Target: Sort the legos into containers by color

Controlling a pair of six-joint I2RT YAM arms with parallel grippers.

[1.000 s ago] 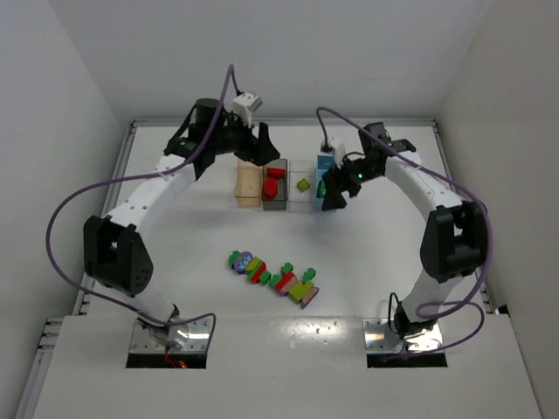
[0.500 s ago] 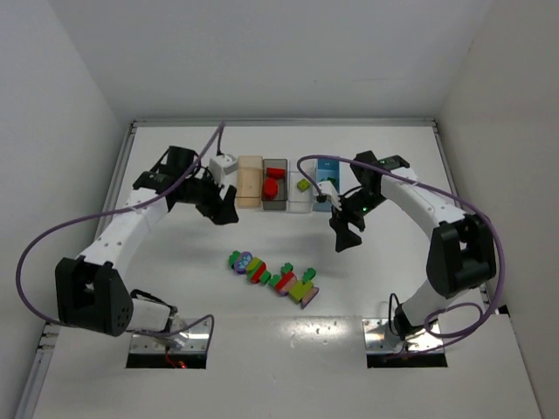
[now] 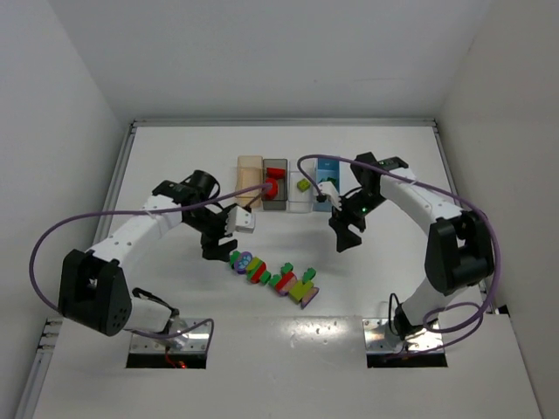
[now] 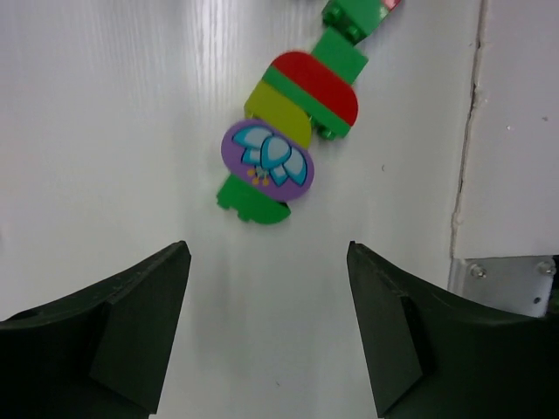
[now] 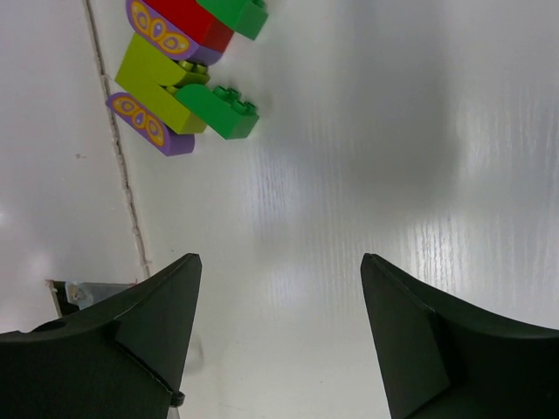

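Observation:
A row of joined legos [image 3: 272, 276] lies at the table's front middle, in red, green, lime and purple. My left gripper [image 3: 212, 244] hangs open and empty just left of the row's left end. In the left wrist view [image 4: 266, 253] a purple round piece with a blue flower [image 4: 266, 160] lies just ahead of the jaws. My right gripper [image 3: 343, 234] is open and empty, right of and behind the row; its wrist view [image 5: 279, 259] shows a lime brick [image 5: 157, 83] and a green brick [image 5: 218, 112]. The tan [image 3: 250, 181], dark grey [image 3: 275, 199], clear [image 3: 301, 199] and light blue [image 3: 323, 202] containers stand side by side at the back.
The dark grey container holds red bricks [image 3: 274, 182]; the clear one holds a lime brick [image 3: 302, 185]. The right arm partly covers the light blue container. A seam [image 4: 463, 175] and a metal plate [image 4: 502, 279] mark the table's near edge. White walls enclose the table.
My left gripper has swung from over the containers down to the left end of the lego row. My right gripper came forward from the light blue container, then stayed.

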